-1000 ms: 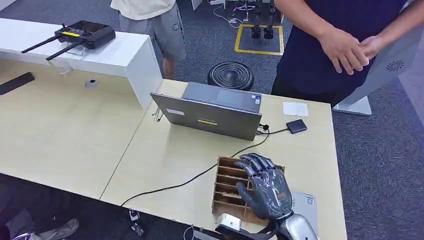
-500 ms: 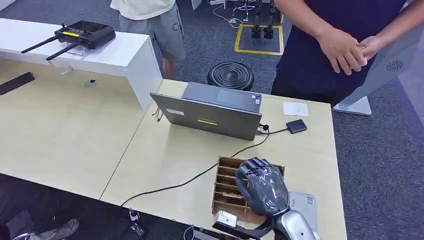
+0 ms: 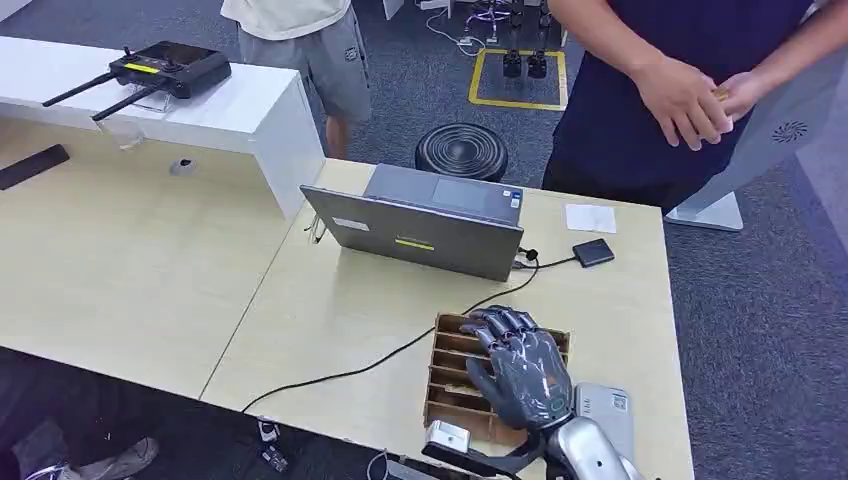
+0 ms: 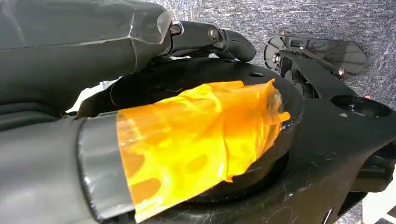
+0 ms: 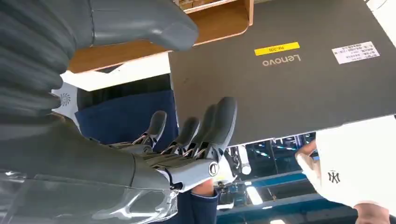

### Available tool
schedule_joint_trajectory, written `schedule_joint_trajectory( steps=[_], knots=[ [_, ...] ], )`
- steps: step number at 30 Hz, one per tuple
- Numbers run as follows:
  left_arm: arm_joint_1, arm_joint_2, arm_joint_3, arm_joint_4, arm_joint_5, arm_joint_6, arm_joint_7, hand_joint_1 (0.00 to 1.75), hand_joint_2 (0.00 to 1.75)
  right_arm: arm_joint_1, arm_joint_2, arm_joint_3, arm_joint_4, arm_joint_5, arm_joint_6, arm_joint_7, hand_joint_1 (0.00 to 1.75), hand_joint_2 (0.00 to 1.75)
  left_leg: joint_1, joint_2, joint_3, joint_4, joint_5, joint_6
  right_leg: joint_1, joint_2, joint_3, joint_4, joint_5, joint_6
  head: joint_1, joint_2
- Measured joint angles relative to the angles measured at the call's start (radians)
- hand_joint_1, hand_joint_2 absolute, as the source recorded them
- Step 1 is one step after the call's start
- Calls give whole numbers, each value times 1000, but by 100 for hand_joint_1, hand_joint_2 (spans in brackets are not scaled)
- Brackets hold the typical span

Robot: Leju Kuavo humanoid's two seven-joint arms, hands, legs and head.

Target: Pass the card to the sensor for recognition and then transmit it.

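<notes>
We see the right hand (image 3: 522, 372) hovering over the slotted wooden card box (image 3: 450, 380) on the surface (image 3: 330, 310), fingers apart, seemingly holding nothing.

My right hand (image 3: 520, 372) is dark grey, its segmented fingers (image 5: 219, 122) glossy, set on a silver forearm (image 3: 590, 455) with a ribbed grey cover. The left hand's (image 4: 93, 116) casing is dark grey too, with translucent orange tape (image 4: 201, 140) wrapped on it.
</notes>
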Motion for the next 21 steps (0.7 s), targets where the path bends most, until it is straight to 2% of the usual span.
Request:
schedule_joint_trajectory(
  steps=[4,7,8,9,11,21],
  knots=[
    [0,0,0,0,0,0,0,0,0,-9,0,5,8,-3,10,0,70,175,0,0,0,0,0,0,0,0,0,0,0,0,0,0],
    [1,0,0,0,0,-1,0,0,0,0,4,18,7,23,10,49,89,175,0,0,0,0,0,0,0,0,0,0,0,0,0,0],
    [1,0,0,0,0,-1,0,0,0,6,6,26,3,32,10,60,84,175,0,0,0,0,0,0,0,0,0,0,0,0,0,0],
    [1,0,0,0,0,-1,0,0,0,12,9,33,0,37,10,66,89,175,0,0,0,0,0,0,0,0,0,0,0,0,0,0],
    [1,0,0,0,0,-1,0,0,0,16,11,44,-2,40,11,72,84,175,0,0,0,0,0,0,0,0,0,0,0,0,0,0],
    [1,1,0,0,0,-3,0,0,0,12,16,77,8,17,30,76,84,175,0,0,0,0,0,0,0,0,0,0,0,0,0,0]
  ],
)
